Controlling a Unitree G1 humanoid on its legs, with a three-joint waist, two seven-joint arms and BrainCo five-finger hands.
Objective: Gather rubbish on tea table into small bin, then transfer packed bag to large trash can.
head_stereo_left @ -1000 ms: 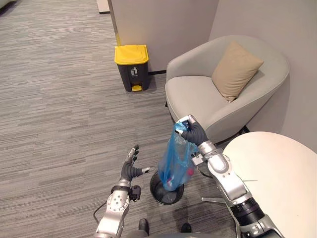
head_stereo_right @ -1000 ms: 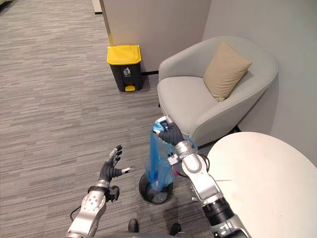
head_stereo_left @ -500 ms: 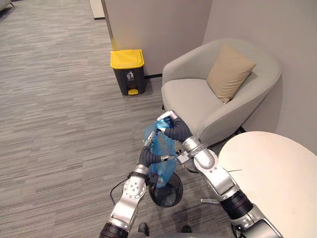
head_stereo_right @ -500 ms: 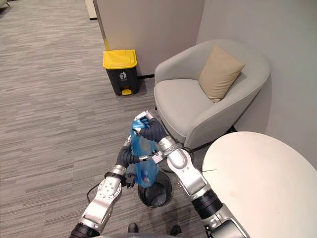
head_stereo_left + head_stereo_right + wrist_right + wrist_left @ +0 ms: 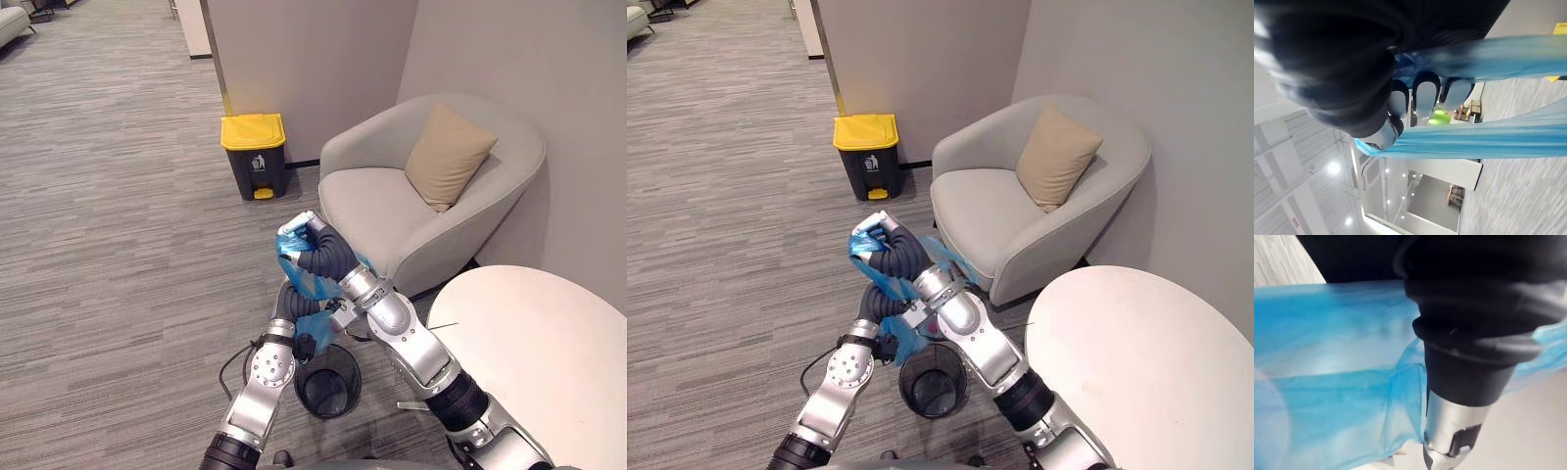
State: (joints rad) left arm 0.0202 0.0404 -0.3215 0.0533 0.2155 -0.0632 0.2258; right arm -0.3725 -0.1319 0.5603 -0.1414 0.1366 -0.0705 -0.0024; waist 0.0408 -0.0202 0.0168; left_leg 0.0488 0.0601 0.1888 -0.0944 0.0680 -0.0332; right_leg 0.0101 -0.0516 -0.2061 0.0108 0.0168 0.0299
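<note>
- Blue bag [image 5: 312, 286] hangs above the small bin [image 5: 328, 380], its neck gripped in the curled fingers of the right hand [image 5: 315, 243].
- Left hand [image 5: 290, 302] lies against the bag's lower part; its fingers are hidden, so their state cannot be told.
- Risk: the thin film may slip or tear under load. The yellow-lidded can [image 5: 255, 155] stands well apart, lid down.
- Change: one second earlier the left hand was spread, apart from the bag.

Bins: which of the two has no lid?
The small black mesh bin, open at the top; the larger trash can farther off is closed by its yellow lid.
</note>
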